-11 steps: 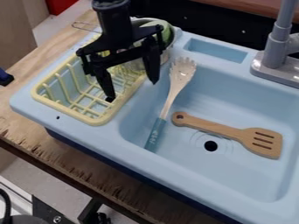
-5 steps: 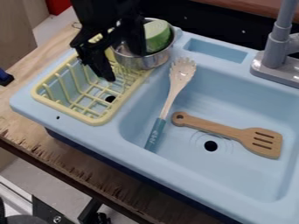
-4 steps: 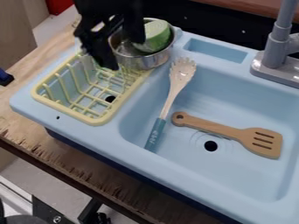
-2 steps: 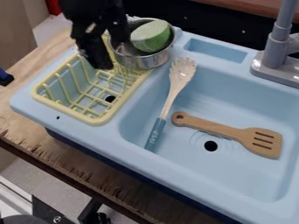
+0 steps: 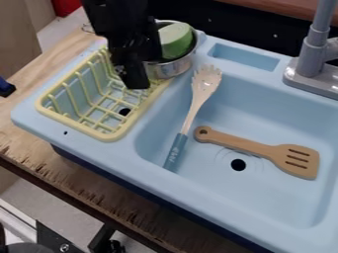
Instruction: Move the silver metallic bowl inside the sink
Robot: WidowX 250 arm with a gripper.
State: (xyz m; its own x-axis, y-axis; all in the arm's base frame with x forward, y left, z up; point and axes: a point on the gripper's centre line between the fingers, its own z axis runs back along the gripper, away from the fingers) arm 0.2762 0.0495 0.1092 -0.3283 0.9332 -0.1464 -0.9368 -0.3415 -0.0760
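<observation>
Going left to right: the worn wooden surface [image 5: 26, 127] carries the whole setup, and the pale yellow dish rack [image 5: 113, 133] sits on the left part of the sink unit. The black robot arm [image 5: 123, 22] hangs over the rack's far end, right beside the shiny silver metal bowl [image 5: 173, 68]. I can't tell how far apart the jaws are or whether they've got hold of the rim, so I wouldn't count the grasp as done. The bowl is up by the rack's far right corner, outside the basin, with a chunky light green thing [image 5: 176, 40] in it. So the actual move is all left to do: secure grip, lift, carry right, lower, let go. Inside the light blue sink basin [image 5: 264, 200] there's a white slotted server with a teal handle [image 5: 206, 83], then a brown wooden slotted spatula [image 5: 296, 167], so I'd set the bowl down clear of those.
</observation>
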